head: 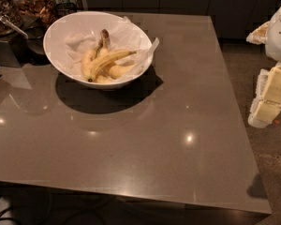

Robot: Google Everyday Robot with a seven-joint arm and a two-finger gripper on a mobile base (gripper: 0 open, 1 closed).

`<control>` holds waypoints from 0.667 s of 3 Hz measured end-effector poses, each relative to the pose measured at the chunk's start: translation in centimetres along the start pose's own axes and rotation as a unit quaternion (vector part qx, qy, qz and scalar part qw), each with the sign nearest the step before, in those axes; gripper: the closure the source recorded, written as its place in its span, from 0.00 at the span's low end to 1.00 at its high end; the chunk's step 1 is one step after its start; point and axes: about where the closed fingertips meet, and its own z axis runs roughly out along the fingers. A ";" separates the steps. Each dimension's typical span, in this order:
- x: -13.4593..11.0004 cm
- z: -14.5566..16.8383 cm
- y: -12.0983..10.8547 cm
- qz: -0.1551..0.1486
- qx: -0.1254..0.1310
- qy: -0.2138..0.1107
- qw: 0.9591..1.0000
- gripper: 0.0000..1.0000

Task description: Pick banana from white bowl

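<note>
Camera view looks down on a glossy grey-brown square tabletop [178, 125] that carries bright light reflections. The large round glossy white bowl [54, 50] stands near the far left corner of the table and casts a dark shadow toward the viewer. Crumpled white paper [126, 32] lines it, with one edge poking over the right rim.

Inside the bowl, the long slender curved yellow banana [110, 59] lies on top, running diagonally. Its small dark tip points to the lower left and its thin stem to the upper right. Under and beside it lie shorter, plumper yellow bananas [121, 71], joined at a dark brown stem [104, 34] that points toward the back of the bowl.

The robot's cream-and-white gripper [270, 97] hangs at the right edge of the view, off the table's right side and well apart from the bowl. It holds nothing visible, and it is open.

Clear containers of brown snacks [35, 3] stand behind the bowl at the far left.
</note>
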 end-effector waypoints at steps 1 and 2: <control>-0.9 -0.2 -0.2 -0.004 0.007 0.003 1.000 0.00; -4.3 0.0 -1.0 -0.014 -0.005 0.019 1.000 0.00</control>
